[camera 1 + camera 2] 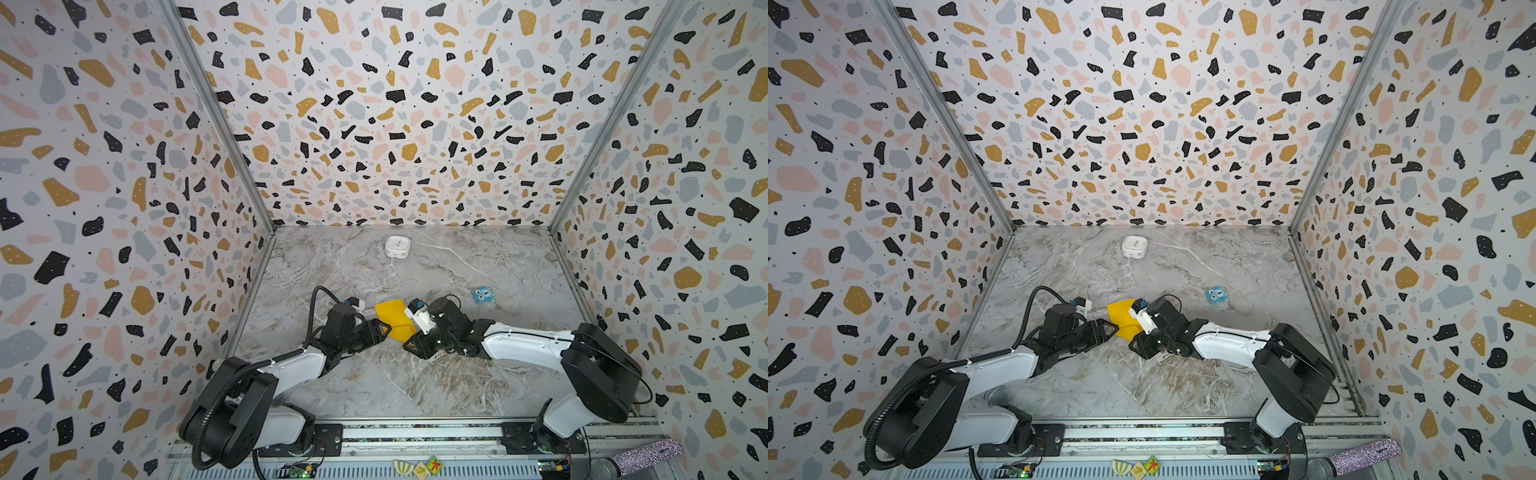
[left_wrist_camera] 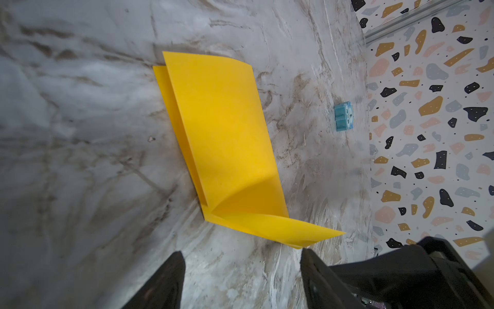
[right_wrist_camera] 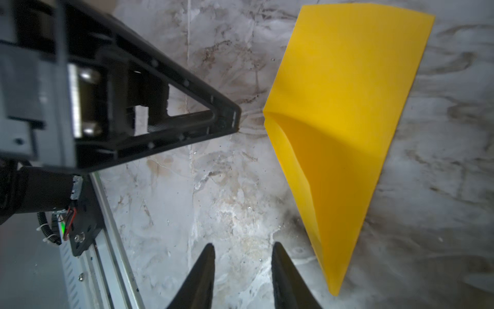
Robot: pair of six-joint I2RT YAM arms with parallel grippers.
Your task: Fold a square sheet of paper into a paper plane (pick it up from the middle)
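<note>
The square sheet of paper (image 1: 392, 318) (image 1: 1123, 318) is bright yellow-orange and lies on the marble table, doubled over on itself. Its upper flap (image 2: 224, 139) bows up loosely and one corner sticks out. No paper plane is in view. My left gripper (image 1: 386, 330) (image 2: 242, 251) is open with only bare table between its fingers. One fingertip (image 2: 304, 252) is right next to the paper's protruding corner. My right gripper (image 1: 405, 343) (image 3: 243, 244) is open and empty, beside the paper's (image 3: 342, 120) narrow end. The two grippers face each other across the paper's near edge.
A small blue cube with eyes (image 1: 482, 296) (image 2: 343, 117) sits to the right of the paper. A white rounded box (image 1: 397, 246) (image 1: 1134, 246) stands near the back wall. Patterned walls enclose the table on three sides, and a metal rail (image 1: 415, 434) runs along the front.
</note>
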